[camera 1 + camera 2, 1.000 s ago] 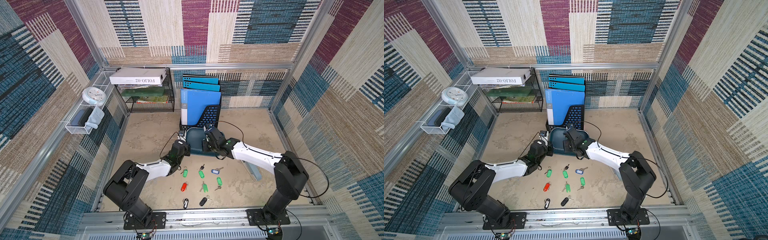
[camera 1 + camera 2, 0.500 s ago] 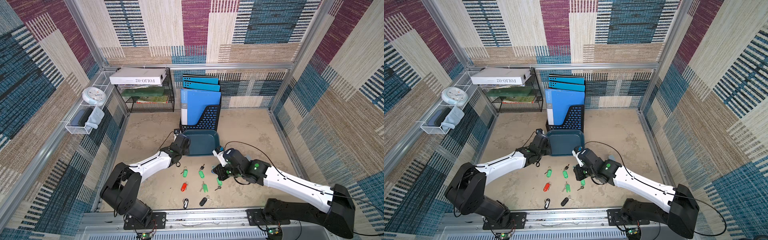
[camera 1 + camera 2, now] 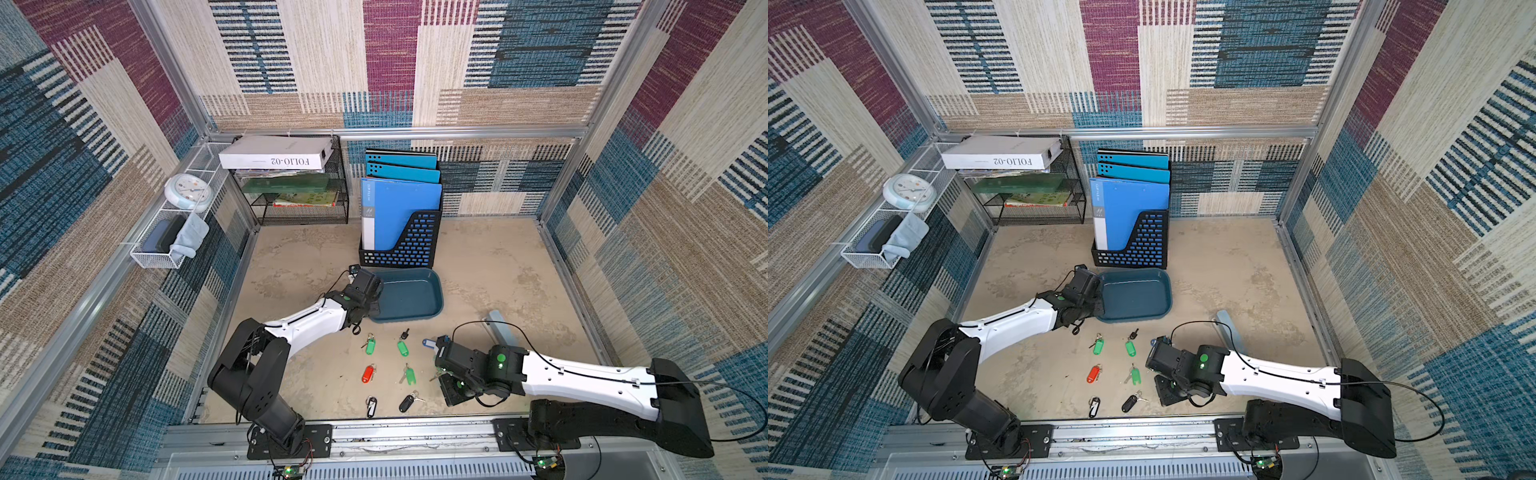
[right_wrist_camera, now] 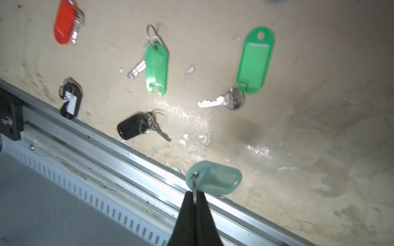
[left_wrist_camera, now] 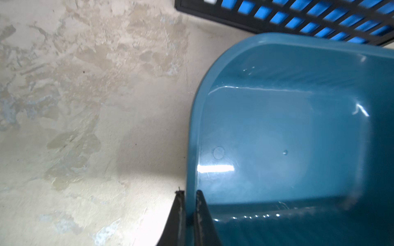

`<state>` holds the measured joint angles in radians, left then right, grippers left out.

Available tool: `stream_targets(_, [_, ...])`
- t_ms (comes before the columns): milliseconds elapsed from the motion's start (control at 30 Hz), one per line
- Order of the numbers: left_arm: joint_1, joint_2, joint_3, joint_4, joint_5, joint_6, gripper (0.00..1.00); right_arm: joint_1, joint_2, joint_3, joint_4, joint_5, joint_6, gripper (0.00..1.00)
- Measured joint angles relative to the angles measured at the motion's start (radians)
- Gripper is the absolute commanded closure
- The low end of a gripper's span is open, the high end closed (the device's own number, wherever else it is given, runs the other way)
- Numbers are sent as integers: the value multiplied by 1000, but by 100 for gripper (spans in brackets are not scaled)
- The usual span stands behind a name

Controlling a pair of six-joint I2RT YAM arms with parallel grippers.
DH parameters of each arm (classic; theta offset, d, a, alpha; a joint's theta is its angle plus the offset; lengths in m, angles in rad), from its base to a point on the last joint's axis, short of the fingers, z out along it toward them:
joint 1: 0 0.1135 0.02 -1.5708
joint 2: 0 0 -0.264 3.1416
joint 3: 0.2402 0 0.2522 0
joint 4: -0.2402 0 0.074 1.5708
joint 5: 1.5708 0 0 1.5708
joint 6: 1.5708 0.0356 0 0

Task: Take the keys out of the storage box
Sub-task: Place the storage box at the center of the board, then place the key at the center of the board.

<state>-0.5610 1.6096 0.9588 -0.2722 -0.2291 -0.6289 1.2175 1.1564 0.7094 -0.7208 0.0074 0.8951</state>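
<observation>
The storage box (image 3: 415,291) is a dark teal tray lying flat on the table in both top views, and its inside (image 5: 287,138) looks empty. My left gripper (image 5: 189,194) is shut on the box's left rim, one finger inside and one outside. My right gripper (image 4: 195,196) is shut on the metal ring of a key with a pale blue-green tag (image 4: 215,180), held above the table's front edge. Several keys lie on the table in front of the box: green tags (image 3: 370,347) (image 3: 402,348) (image 3: 409,376), a red tag (image 3: 367,374), black tags (image 3: 371,406) (image 3: 406,402) and a blue tag (image 3: 428,343).
A black file holder with blue folders (image 3: 399,232) stands right behind the box. A black wire rack (image 3: 299,195) sits at the back left. A pale grey strip (image 3: 500,328) lies right of the keys. The front metal rail (image 4: 128,157) runs under the right gripper.
The right arm has swung from the box to the table's front edge, beside the laid-out keys, jaws staying shut. The left gripper has kept its hold on the box's rim.
</observation>
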Motion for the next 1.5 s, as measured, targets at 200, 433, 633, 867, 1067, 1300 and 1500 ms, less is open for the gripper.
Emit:
stream_targets(200, [6, 15, 9, -4, 4, 1, 85, 38, 48, -29, -6, 6, 71, 100])
stream_targets(433, [8, 4, -5, -20, 3, 6, 52, 40, 112, -32, 89, 13, 97, 100])
stream_targets(633, [8, -48, -20, -29, -3, 5, 34, 40, 190, -17, 135, 19, 103, 100])
stream_targets(867, [8, -145, -45, -65, -23, 8, 22, 40, 237, -10, 114, 37, 109, 83])
stream_targets(1067, [8, -249, -58, -110, -68, 17, 10, 41, 237, 4, 107, 36, 104, 53])
stream_targets(1300, [8, -415, -101, -169, -133, 31, 5, 50, 115, 130, -3, 114, 90, 17])
stream_targets(1500, [8, -693, -247, -216, -261, 27, 1, 34, -154, 113, 29, 552, 79, 1])
